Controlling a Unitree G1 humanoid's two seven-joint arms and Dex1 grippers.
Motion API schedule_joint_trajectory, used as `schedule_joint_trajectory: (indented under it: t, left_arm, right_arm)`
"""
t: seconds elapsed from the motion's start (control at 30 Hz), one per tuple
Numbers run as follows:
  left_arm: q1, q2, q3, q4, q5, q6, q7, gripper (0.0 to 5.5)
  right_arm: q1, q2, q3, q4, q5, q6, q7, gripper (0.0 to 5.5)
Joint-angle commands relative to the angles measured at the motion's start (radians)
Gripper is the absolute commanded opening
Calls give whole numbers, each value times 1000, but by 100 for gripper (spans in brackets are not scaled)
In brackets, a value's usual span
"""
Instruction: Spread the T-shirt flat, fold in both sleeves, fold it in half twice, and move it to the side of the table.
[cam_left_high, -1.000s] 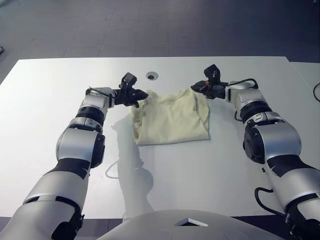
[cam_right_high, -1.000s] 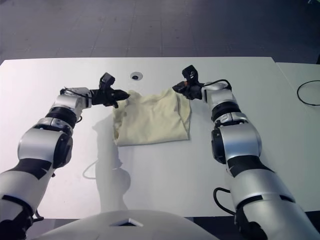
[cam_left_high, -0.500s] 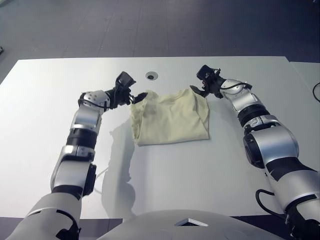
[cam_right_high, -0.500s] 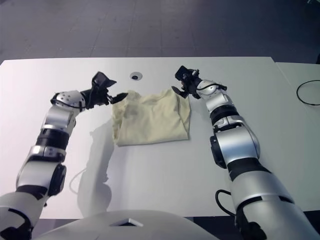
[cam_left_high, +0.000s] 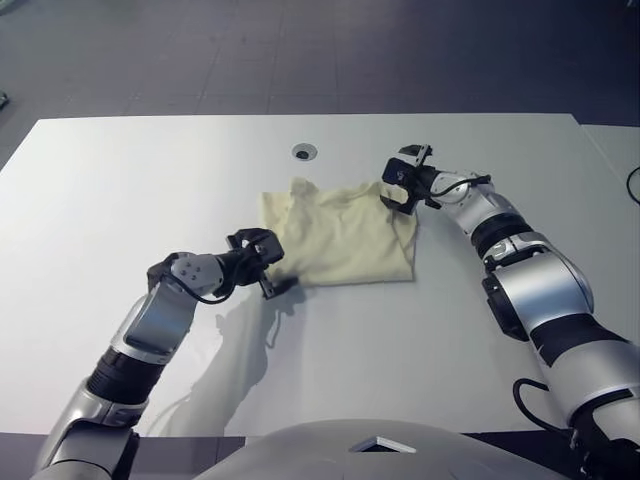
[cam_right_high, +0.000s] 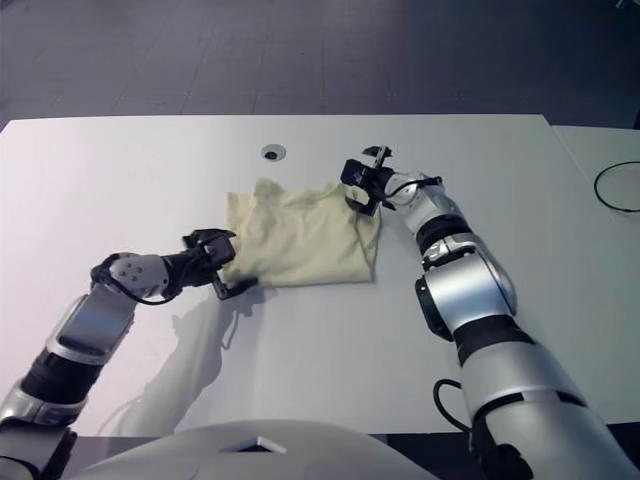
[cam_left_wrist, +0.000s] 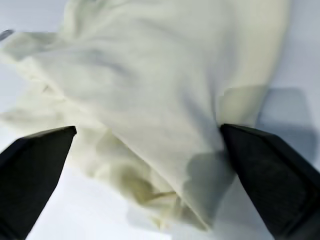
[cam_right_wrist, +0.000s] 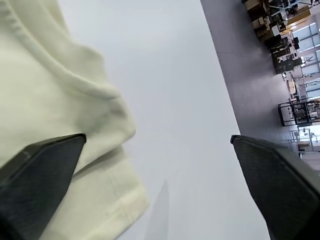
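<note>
T-shirt (cam_left_high: 340, 235) lies folded, seemingly awaiting another halving: left gripper (cam_left_high: 262, 268) at its 7 o'clock and right gripper (cam_left_high: 400, 185) at 1, both agape, must pinch corners

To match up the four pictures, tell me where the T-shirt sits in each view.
Left eye view: T-shirt at table centre, between both arms.
Right eye view: same, just left of centre.
Left wrist view: close up, inside open left claw.
Right wrist view: its edge beside open right claw.
Shared landmark: white table.
</note>
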Motion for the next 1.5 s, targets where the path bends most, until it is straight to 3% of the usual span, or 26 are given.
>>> schedule_joint_trajectory:
  t: [0.03,0.23,0.33,0.43,0.57,0.7,0.87,0.97,1.1,1.2,1.3,1.5]
  left_arm:
    - [-7,44,-19,64,37,-12,-13,539]
    - [-143,119,-42,255,50,-180,-136,539]
    - [-272,154,-78,464,95,-328,-207,539]
    - [-425,124,-136,720,171,-489,-212,539]
    - [-625,22,-215,1046,281,-723,-96,539]
    - [-756,-28,-236,1268,352,-903,82,539]
    - [-809,-9,-131,1333,274,-1071,140,539]
    - [-649,84,25,1029,50,-1054,22,539]
    - [-88,337,190,168,-332,-660,-155,539]
    - [272,448,310,-219,-473,-473,-210,539]
    - [508,452,434,-427,-513,-397,-266,539]
    - [641,446,443,-432,-348,-504,-357,539]
  right_arm:
    - [60,-39,42,-4,-42,-38,32,540]
    - [214,-154,127,-164,-65,-239,214,540]
    - [374,-241,141,-466,6,-267,365,540]
    - [539,-313,144,-890,122,-143,513,540]
    - [643,-343,137,-1371,308,151,654,540]
    - [618,-315,80,-1582,399,384,684,540]
    - [563,-304,-47,-1688,440,566,615,540]
    - [594,-340,-145,-1781,469,642,582,540]
    - [895,-469,-273,-2077,539,787,624,540]
    - [1121,-522,-351,-2270,576,870,665,540]
    - [1289,-543,-386,-2355,524,857,664,540]
    - [1442,-561,-349,-2362,408,788,603,540]
